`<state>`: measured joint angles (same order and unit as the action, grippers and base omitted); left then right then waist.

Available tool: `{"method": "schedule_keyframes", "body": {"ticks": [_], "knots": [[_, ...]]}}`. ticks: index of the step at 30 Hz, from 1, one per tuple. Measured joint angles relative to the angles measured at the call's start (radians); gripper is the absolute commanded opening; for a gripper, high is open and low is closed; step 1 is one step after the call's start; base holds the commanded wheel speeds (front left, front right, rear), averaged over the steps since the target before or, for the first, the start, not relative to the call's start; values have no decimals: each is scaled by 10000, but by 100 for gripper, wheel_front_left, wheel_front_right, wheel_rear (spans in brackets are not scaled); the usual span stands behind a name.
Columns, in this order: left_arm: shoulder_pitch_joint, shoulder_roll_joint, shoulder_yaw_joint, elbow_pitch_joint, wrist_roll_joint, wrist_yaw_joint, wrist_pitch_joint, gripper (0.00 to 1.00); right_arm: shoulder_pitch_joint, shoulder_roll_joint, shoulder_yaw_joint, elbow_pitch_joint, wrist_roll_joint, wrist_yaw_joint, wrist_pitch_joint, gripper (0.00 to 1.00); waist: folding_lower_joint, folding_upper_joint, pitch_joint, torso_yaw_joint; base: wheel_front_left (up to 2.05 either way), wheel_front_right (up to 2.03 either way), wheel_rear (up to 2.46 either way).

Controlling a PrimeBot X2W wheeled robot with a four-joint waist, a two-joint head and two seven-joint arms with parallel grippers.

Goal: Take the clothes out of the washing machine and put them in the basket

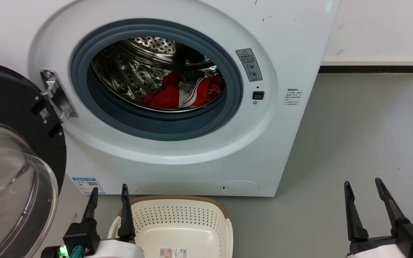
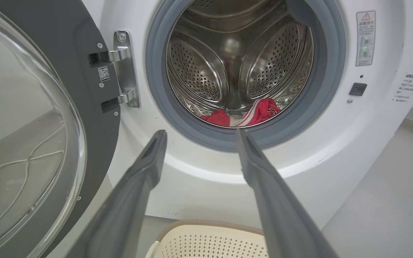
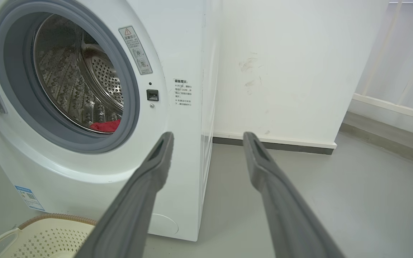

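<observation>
The washing machine (image 1: 199, 157) stands with its porthole open; its black-rimmed glass door (image 1: 13, 161) is swung out at 9 o'clock of the opening, held by a steel hinge (image 1: 54, 95). The clothes (image 1: 185, 93) lie in a red heap with white stripes on the bottom of the perforated drum (image 1: 138, 68), toward 5 o'clock within the porthole, behind the grey gasket (image 1: 163, 125); no number print can be made out on them. A warning sticker (image 1: 249, 64) sits on the white front at 3 o'clock of the opening.

The basket (image 1: 177, 215) stands on the grey floor (image 1: 353, 136) at 6 o'clock of the machine, just before its front panel; a barcode label (image 1: 173, 252) shows inside it, and no garment is seen in it.

The left gripper (image 1: 109, 188) hangs at 7 o'clock of the head view, fingers spread and holding nothing, its inner finger crossing in front of the basket's brown rim; the right gripper (image 1: 362, 182) hangs at 4 o'clock over bare floor, well apart from the machine, fingers likewise spread and holding nothing.
</observation>
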<state>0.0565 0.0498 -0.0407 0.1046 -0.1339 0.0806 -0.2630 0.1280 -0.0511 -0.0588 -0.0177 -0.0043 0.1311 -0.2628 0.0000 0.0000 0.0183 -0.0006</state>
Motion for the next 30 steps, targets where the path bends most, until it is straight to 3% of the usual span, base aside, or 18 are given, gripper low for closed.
{"method": "schedule_keyframes", "body": {"ticks": [6, 12, 21, 30], "knots": [[-596, 0, -71, 447, 2, -128, -2, 100, -39, 0, 2, -54, -15, -2, -2, 100, 0, 0, 215, -51, 0, 0, 0], [-2345, 25, 13, 1726, 318, -685, -2, 100, -390, 2, 136, -123, -27, 0, -4, 100, 0, 0, 736, -201, 0, 0, 0], [-6121, 662, 42, 4322, 717, -1383, -2, 100, -1214, -4, 345, -190, 50, 0, -4, 100, 2, 0, 1926, -753, 0, 0, 0], [-10221, 1375, -518, 7403, 984, -1868, 211, 100, -2172, -10, 476, -345, 351, 0, -4, 100, 2, 0, 3543, -1444, 0, 0, 0]]}}
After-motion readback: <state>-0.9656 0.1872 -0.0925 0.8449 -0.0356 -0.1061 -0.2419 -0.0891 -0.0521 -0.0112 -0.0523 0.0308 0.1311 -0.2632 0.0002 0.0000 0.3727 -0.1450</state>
